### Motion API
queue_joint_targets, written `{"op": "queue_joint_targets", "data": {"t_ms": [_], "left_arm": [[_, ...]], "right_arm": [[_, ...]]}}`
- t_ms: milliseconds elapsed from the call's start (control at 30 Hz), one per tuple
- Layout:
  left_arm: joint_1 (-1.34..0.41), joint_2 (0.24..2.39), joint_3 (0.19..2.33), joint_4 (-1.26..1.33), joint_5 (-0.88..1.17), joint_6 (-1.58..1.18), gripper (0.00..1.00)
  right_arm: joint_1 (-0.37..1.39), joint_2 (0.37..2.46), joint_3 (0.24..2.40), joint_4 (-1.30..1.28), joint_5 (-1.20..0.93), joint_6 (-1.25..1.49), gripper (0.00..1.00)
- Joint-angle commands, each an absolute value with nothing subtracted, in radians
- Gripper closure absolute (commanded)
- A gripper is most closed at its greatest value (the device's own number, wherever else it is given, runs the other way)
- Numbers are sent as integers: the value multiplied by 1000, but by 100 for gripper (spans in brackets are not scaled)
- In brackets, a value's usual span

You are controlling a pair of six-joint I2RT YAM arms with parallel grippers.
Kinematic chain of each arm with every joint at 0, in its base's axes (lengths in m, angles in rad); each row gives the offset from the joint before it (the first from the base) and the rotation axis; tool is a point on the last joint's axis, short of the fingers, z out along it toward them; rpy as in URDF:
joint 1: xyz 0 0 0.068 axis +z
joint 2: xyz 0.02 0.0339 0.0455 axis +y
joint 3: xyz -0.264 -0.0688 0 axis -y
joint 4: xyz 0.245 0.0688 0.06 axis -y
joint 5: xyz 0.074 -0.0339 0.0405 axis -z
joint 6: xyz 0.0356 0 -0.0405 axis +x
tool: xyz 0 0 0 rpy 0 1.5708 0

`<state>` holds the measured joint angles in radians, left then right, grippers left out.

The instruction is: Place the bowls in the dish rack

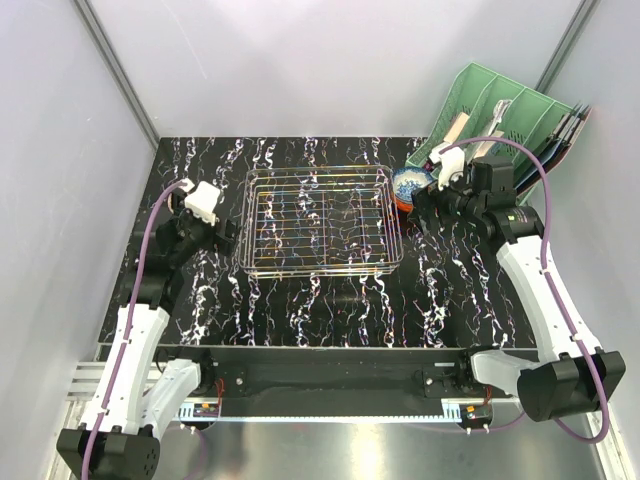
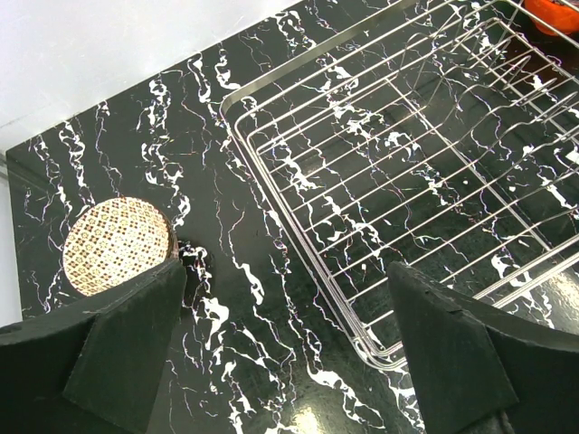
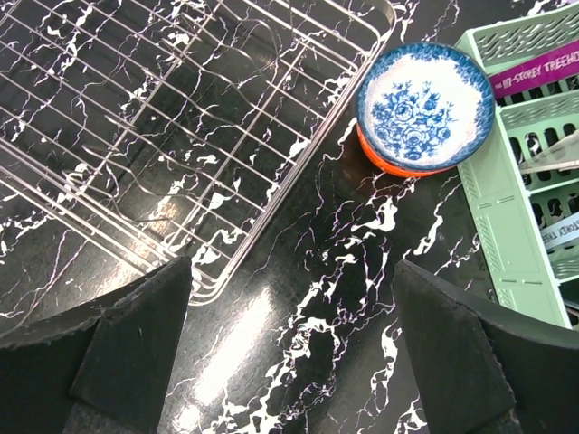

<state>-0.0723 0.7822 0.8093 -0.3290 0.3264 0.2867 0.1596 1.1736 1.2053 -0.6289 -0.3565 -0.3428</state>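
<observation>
The dish rack [image 1: 318, 220] is a silver wire basket in the middle of the black marbled table, with no bowl in it. A blue-and-white bowl [image 3: 423, 101] sits stacked in an orange-red bowl [image 3: 391, 163] just beyond the rack's far right corner; the stack also shows from above [image 1: 408, 185]. A bowl with a fine lattice pattern [image 2: 118, 244] sits left of the rack [image 2: 407, 163]. My left gripper [image 2: 288, 298] is open and empty over the table by the rack's left side. My right gripper [image 3: 289, 280] is open and empty beside the rack's right edge [image 3: 163, 117], short of the stack.
A green slotted organiser [image 1: 500, 115] with utensils stands at the back right, its side right next to the bowl stack [image 3: 507, 208]. White walls close in the table at the back and on both sides.
</observation>
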Motion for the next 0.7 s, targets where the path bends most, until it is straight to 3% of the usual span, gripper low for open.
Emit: {"op": "queue_joint_targets", "data": {"t_ms": [0,433,667], "left_arm": [[-72,782,808,-314,386,322,1],[-90,834,765,-328,534,399,1],[-264,928,713,-319,352,466,1]], "right_arm": [[156,1198,1241,-630,-382,-313,0],[161,1339,1295,-630,-419,-284,0],[184,1491,1345,-629,-354,-261,0]]}}
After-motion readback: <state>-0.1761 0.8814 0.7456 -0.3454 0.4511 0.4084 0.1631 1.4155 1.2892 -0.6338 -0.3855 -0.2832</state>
